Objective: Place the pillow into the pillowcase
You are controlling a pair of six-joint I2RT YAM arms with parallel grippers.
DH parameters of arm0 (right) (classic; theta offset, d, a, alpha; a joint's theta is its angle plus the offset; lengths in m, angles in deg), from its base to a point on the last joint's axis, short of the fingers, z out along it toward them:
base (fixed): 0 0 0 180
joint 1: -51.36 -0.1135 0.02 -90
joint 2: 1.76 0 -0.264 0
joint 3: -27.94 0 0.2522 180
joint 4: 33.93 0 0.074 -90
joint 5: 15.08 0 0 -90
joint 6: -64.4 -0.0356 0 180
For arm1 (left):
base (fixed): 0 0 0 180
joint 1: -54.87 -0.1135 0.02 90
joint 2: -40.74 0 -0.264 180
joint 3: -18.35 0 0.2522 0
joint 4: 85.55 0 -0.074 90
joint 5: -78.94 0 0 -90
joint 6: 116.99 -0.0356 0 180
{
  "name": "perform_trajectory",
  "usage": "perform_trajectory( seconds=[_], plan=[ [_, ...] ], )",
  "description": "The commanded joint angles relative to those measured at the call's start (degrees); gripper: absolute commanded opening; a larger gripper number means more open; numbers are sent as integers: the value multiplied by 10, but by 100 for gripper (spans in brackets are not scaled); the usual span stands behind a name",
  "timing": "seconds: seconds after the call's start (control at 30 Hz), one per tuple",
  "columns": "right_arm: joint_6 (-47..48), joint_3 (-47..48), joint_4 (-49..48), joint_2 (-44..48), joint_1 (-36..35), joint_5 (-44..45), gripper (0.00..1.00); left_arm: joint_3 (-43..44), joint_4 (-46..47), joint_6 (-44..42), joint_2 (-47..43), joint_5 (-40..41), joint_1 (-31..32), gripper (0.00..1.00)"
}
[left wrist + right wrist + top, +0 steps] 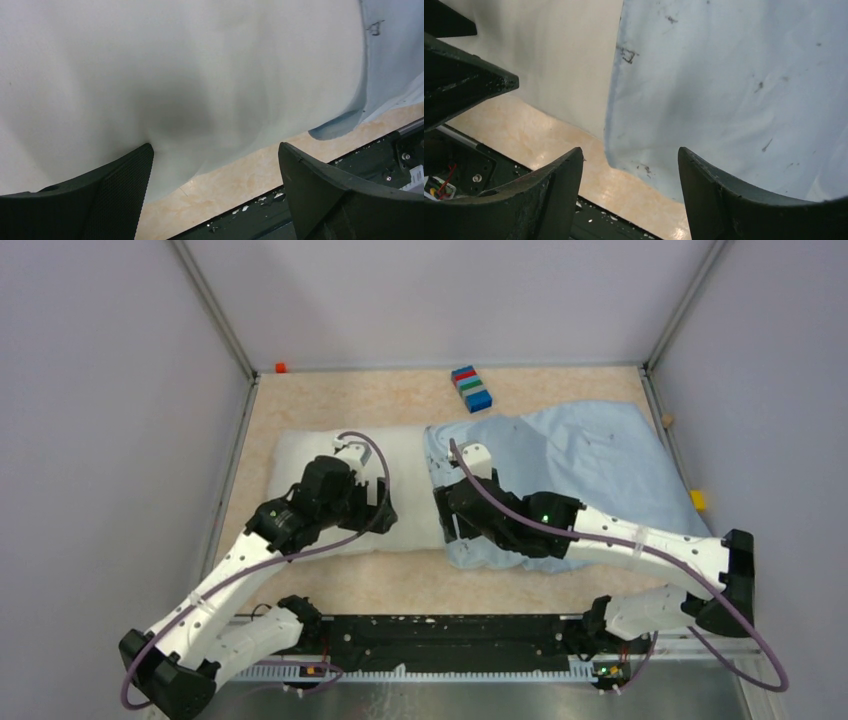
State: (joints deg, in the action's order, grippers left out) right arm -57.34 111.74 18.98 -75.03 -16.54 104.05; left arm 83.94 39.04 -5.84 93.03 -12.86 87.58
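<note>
Pillow and pillowcase lie side by side on the table; both grippers gape, holding nothing.
The pillow lies left of centre; the pillowcase's left edge laps over its right end; the left gripper sits at the pillow's near edge; the right gripper sits above the pillowcase's near-left corner.

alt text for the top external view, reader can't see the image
An off-white pillow lies left of a light-blue pillowcase on a tan table, the case's edge overlapping the pillow's right end. The left gripper sits over the pillow, the right gripper over that overlap. Coloured blocks lie at the far edge.
</note>
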Motion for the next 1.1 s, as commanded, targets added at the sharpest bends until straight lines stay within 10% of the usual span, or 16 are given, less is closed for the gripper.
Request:
perform_trajectory(
  seconds=[0.0,0.17,0.4,0.53,0.8,0.9,1.0,1.07],
  plan=[
    [-93,-19,54,21,-37,43,69,-40,23,38,9,34,5,99],
    [-155,-73,54,20,-89,63,70,-77,95,68,36,52,14,94],
    [-177,-124,10,-48,-120,66,74,-64,131,71,57,36,19,25],
    [-197,-119,23,-102,-121,108,77,-55,124,67,47,30,20,2],
    [-235,-22,129,-221,-118,274,88,-18,113,56,41,-25,23,0],
    [-207,25,136,-227,-112,312,69,13,99,48,41,-42,28,0],
    [-133,44,85,-194,-107,310,12,50,79,36,41,-55,30,0],
    [-89,60,56,-164,-103,302,0,74,64,29,43,-70,32,0]
  ],
)
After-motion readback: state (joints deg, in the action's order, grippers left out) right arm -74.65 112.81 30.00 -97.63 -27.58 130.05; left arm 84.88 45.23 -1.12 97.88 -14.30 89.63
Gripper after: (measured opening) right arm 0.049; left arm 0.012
